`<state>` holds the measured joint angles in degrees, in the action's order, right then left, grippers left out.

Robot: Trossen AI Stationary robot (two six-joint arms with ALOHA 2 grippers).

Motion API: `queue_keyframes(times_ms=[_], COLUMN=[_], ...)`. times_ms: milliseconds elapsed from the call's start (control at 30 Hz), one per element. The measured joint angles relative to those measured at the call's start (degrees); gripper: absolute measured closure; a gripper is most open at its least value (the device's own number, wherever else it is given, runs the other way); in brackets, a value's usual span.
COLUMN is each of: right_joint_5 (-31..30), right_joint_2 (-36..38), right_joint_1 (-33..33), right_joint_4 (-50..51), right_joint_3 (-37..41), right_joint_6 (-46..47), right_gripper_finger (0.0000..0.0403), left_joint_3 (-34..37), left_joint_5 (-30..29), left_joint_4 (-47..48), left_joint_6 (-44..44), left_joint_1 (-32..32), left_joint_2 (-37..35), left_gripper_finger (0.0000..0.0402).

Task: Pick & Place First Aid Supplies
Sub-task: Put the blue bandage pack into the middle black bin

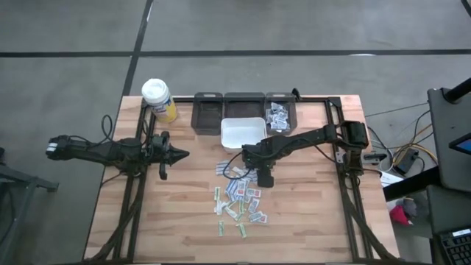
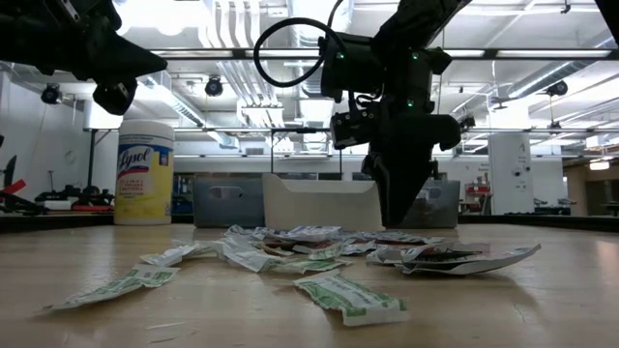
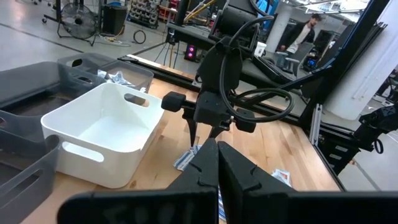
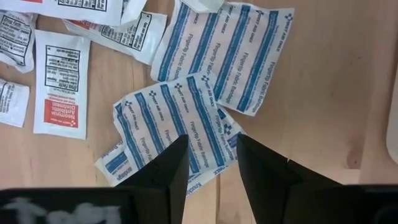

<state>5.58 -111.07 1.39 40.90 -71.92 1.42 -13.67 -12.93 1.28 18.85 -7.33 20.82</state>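
The first aid supplies point(image 1: 239, 197) lie as a loose pile of small flat packets on the wooden table, white with blue, red or green print. My right gripper point(image 1: 263, 180) points down over the pile's far right part, open. In the right wrist view its fingers point(image 4: 168, 168) stand on either side of a corner of a blue-striped packet point(image 4: 177, 124), which lies flat and overlaps another blue-striped packet point(image 4: 230, 50). My left gripper point(image 1: 184, 154) is shut and holds nothing. It hangs level above the table's left side, pointing toward the pile. My right gripper comes at the blue-striped packet's far right corner from above, pointing down, one finger on each side of it. The packet lies flat on the table among the others. Whether the fingertips touch it, I cannot tell.
A white bin point(image 1: 243, 132) stands just beyond the pile. Behind it are three dark trays point(image 1: 207, 112), the rightmost point(image 1: 281, 114) holding packets. A white-capped yellow bottle point(image 1: 158, 99) stands at the far left corner. Bare wood lies toward the near edge.
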Motion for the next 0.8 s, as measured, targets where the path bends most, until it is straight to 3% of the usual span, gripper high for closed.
queue_keyframes(times_ms=[800], right_joint_5=[1.14], right_joint_2=[-0.28], right_joint_1=[0.07], right_joint_4=[-2.61], right_joint_3=[2.01], right_joint_6=[3.12], right_gripper_finger=[0.0297], left_joint_3=[0.0], left_joint_5=[-0.02], left_joint_4=[0.0], left_joint_6=[-0.22], left_joint_1=[0.0], left_joint_2=[0.02], left_gripper_finger=[0.0402])
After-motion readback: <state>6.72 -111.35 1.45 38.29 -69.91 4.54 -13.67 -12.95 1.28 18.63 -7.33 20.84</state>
